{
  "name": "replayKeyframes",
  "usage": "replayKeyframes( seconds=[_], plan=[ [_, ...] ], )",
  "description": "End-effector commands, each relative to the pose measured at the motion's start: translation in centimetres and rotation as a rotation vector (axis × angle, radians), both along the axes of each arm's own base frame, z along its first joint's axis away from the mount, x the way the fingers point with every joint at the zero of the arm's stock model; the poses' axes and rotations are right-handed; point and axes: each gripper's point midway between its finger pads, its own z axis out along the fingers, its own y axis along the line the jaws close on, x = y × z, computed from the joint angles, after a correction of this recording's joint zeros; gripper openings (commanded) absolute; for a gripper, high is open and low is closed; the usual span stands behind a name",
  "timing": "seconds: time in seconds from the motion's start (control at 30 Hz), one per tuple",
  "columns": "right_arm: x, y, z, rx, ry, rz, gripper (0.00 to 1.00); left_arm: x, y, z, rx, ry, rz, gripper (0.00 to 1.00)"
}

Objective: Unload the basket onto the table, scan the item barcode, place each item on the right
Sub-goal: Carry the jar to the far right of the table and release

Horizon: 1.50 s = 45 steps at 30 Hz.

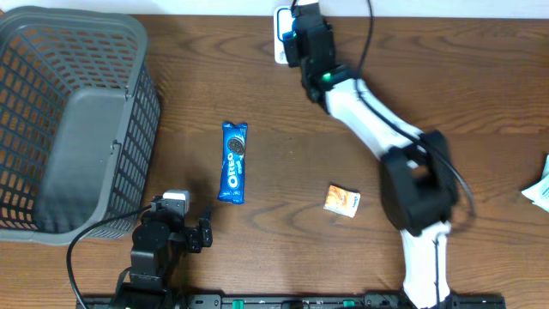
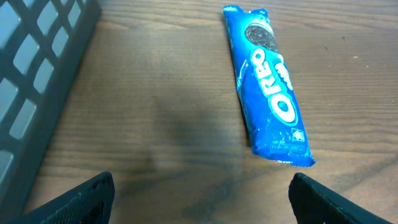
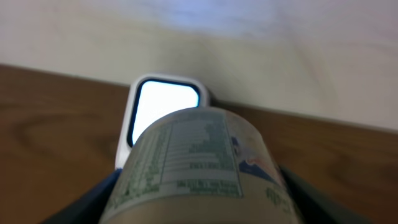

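My right gripper is at the table's far edge, shut on a cylindrical item with a pale printed label of green text facing up. In the right wrist view the item points at a white scanner with a bright window, just beyond it. The scanner shows partly beside that gripper from overhead, where the item itself is hidden under the gripper. No barcode is legible. My left gripper hangs open and empty near the front edge, its dark fingertips wide apart.
A blue Oreo pack lies lengthwise ahead of the left gripper. A grey mesh basket fills the left side. A small orange packet lies near the right arm's base. A pale item sits at the right edge.
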Motion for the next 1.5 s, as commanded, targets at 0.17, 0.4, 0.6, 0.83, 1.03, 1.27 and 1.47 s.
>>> replayKeyframes(
  seconds=[0.17, 0.4, 0.6, 0.83, 1.03, 1.27, 1.47],
  plan=[
    [-8.3, -16.8, 4.9, 0.289, 0.286, -0.509, 0.67, -0.1, 0.1, -0.6, 0.001, 0.011, 0.006, 0.90],
    [-13.3, -32.3, -0.9, 0.475, 0.544, -0.871, 0.66, -0.1, 0.1, -0.6, 0.001, 0.011, 0.006, 0.90],
    [-17.4, -44.3, -7.1, 0.569, 0.623, -1.151, 0.66, -0.1, 0.1, -0.6, 0.001, 0.011, 0.006, 0.90],
    [-21.2, -51.8, -13.4, 0.622, 0.666, -1.322, 0.66, -0.1, 0.1, -0.6, 0.001, 0.011, 0.006, 0.90],
    [-23.3, -56.4, -13.8, 0.636, 0.602, -1.379, 0.73, -0.1, 0.1, -0.6, 0.001, 0.011, 0.006, 0.90],
    [-22.2, -57.0, -11.3, 0.682, 0.573, -1.297, 0.99, -0.1, 0.1, -0.6, 0.001, 0.011, 0.006, 0.90],
    [-19.0, -55.0, -3.8, 0.652, 0.543, -1.194, 0.99, -0.1, 0.1, -0.6, 0.001, 0.011, 0.006, 0.90]
  ],
)
